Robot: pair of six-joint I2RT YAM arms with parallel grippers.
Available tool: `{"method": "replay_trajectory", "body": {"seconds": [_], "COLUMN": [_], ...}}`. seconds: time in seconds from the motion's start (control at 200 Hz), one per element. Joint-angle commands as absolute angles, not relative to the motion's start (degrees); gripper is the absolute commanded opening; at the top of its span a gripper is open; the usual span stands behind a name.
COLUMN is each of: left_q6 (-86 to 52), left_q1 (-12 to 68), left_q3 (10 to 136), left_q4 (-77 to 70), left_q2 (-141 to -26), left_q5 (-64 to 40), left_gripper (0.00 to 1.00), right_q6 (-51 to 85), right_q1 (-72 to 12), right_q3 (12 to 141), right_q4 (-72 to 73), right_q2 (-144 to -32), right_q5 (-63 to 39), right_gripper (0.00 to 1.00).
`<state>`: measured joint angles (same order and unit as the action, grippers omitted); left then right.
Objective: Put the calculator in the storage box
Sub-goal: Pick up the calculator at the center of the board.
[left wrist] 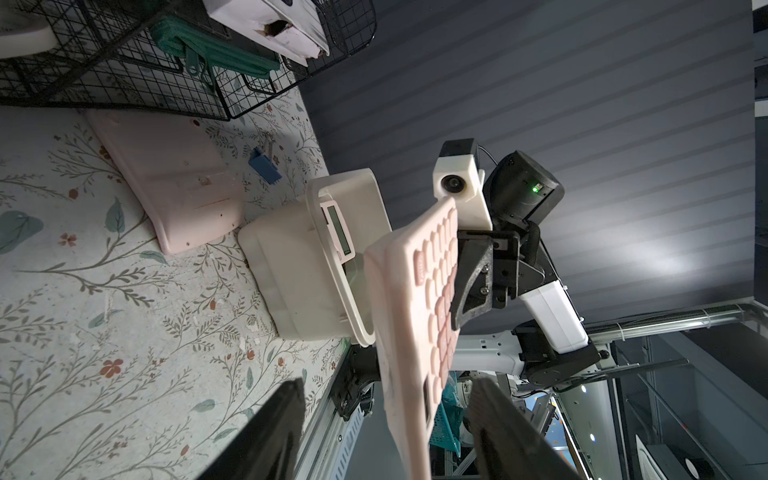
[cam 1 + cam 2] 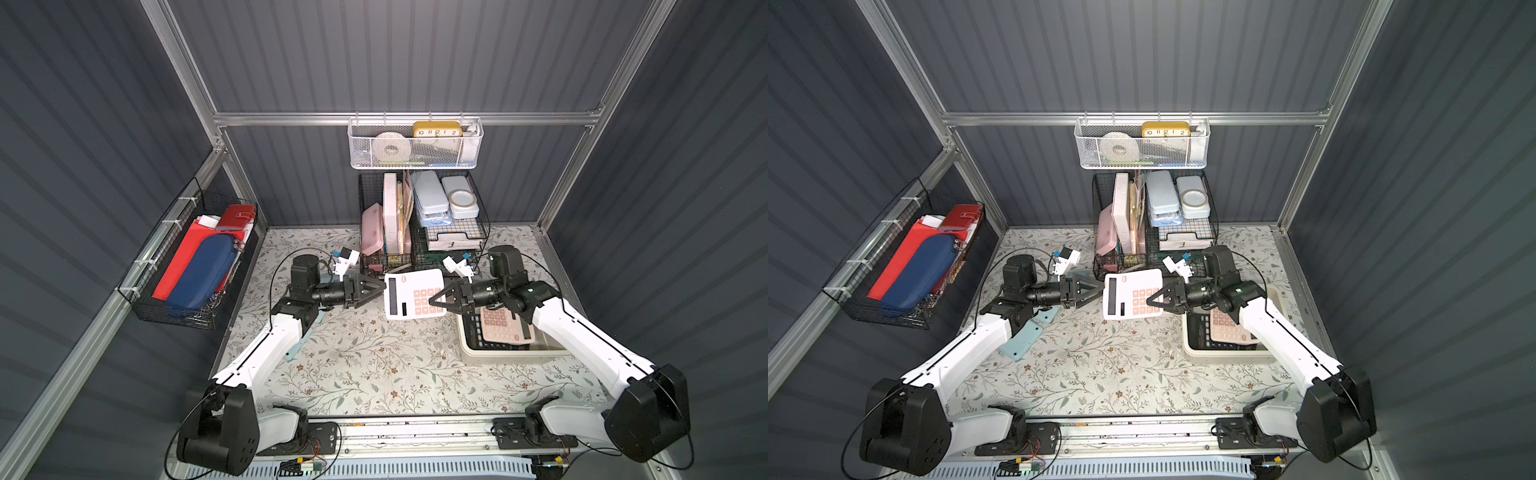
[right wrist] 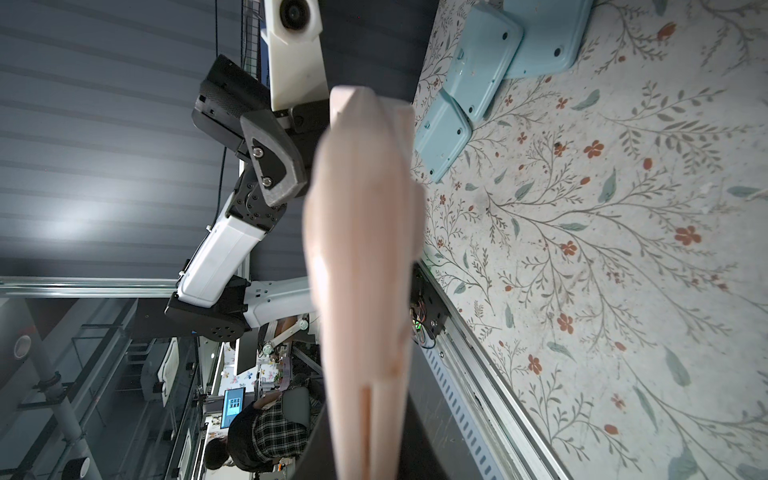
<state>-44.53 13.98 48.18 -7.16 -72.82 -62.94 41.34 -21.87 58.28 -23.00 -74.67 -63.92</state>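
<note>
A white calculator point(image 2: 409, 291) with pink keys hangs in the air over the middle of the table, also seen in a top view point(image 2: 1127, 293). My right gripper point(image 2: 436, 300) is shut on its keypad end, its fingers pinching the pale body point(image 3: 357, 249). My left gripper point(image 2: 380, 289) is open around the display end, and in the left wrist view both fingers point(image 1: 286, 415) stand clear of the calculator point(image 1: 399, 316). The cream storage box point(image 2: 469, 353) sits on the table under my right arm, with a black and a pink calculator inside.
Pale blue calculators point(image 2: 1021, 340) lie face down under my left arm. A pink one point(image 1: 174, 183) lies face down by the black wire baskets point(image 2: 424, 220) at the back. A white mesh basket point(image 2: 415, 145) hangs above them, and a wire basket point(image 2: 191, 266) hangs on the left wall.
</note>
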Motion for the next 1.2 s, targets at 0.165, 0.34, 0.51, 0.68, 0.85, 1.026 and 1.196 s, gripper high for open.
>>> {"method": "replay_trajectory", "body": {"seconds": [0.165, 0.34, 0.51, 0.68, 0.85, 1.026, 1.196], "left_q6": [-40.3, -40.8, -43.4, -43.7, -42.0, -39.2, -36.8], "left_q1": [20.0, 23.4, 23.5, 23.5, 23.4, 22.1, 18.7], "left_q3": [53.8, 56.6, 56.4, 56.9, 58.7, 60.7, 60.5], "left_q4": [1.4, 3.0, 0.8, 1.5, 3.8, 7.7, 12.1], "left_q2": [-76.9, -79.5, -79.0, -79.4, -79.5, -78.8, -77.5], "left_q5": [-56.9, -54.1, -55.2, -56.3, -55.9, -53.5, -50.2], "left_gripper": [0.50, 0.27, 0.05, 0.00, 0.00, 0.00, 0.00], "right_q6": [39.5, 37.6, 36.2, 35.6, 33.8, 29.7, 24.8], "right_q1": [-21.7, -21.7, -21.0, -20.2, -19.0, -16.9, -15.1], "right_q3": [59.6, 59.6, 59.1, 59.1, 59.7, 59.3, 58.8], "right_q4": [-23.7, -25.7, -28.4, -28.9, -31.4, -37.9, -45.5], "right_q2": [-76.2, -74.9, -74.0, -73.8, -73.1, -70.6, -67.6], "right_q5": [-63.9, -62.4, -60.1, -59.9, -58.3, -52.5, -42.4], "right_gripper": [0.00, 0.00, 0.00, 0.04, 0.34, 0.54, 0.67]}}
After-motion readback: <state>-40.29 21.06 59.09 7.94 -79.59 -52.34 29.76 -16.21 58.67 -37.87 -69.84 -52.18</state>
